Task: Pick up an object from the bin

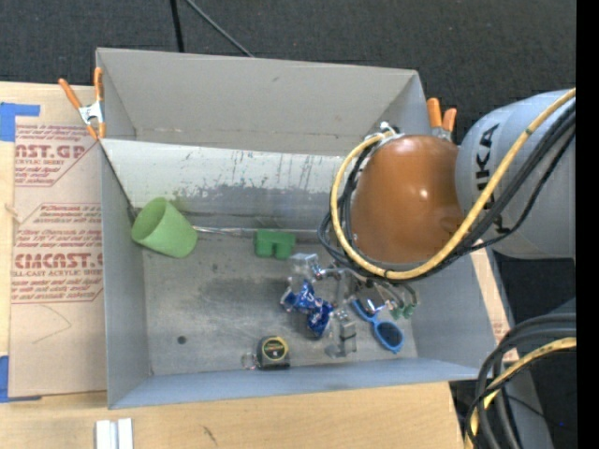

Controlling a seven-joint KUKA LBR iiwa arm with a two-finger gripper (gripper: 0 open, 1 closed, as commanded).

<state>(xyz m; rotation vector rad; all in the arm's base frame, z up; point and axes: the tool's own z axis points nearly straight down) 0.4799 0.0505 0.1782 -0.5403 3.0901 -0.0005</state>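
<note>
Tool [335, 309] is low at front right of bin [206, 316], under orange cover [407, 199], just over a blue crinkly wrapper [304, 299], blue glasses [382, 332] alongside. Can't tell if it's open or gripping anything.

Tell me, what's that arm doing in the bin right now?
Tool down, front right of bin, beside crumpled blue wrapper. Blue plastic piece and yellow tape measure crowd close. Green cup, green block lie apart, leftward.

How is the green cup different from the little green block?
The green cup is bigger; the green block is smaller. The cup is round and hollow, tipped on its side; the block is boxy and sits flat. The cup is paler green, the block darker. Both are green.
</note>
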